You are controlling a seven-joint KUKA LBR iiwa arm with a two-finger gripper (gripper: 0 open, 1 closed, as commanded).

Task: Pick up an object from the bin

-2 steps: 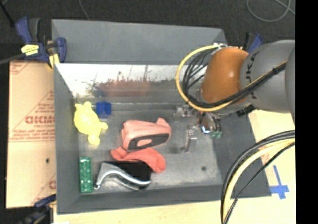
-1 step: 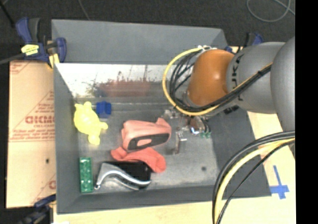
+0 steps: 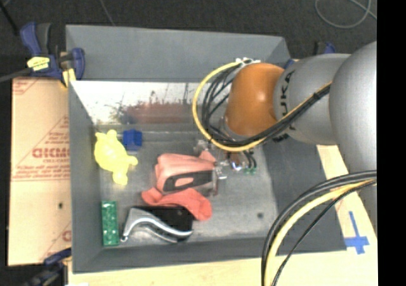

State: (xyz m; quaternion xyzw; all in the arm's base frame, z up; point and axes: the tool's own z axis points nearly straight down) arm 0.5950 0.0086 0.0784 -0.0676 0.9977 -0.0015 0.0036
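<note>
No object seemed lifted yet; the gripper (image 3: pixel 217 174) sat at three o'clock of the pink lump (image 3: pixel 181 165), its opening impossible to tell.

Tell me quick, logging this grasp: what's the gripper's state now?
Gripper: cannot be told, open or closed; it is down at the right end of the pink and black thing mid-bin.

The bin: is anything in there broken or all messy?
Nothing looks broken or spilled. The only jumble is mid-bin: a pink thing with a dark grip lies on a crumpled salmon cloth, which touches a black-and-silver tool. The yellow toy lies apart at the left.
</note>
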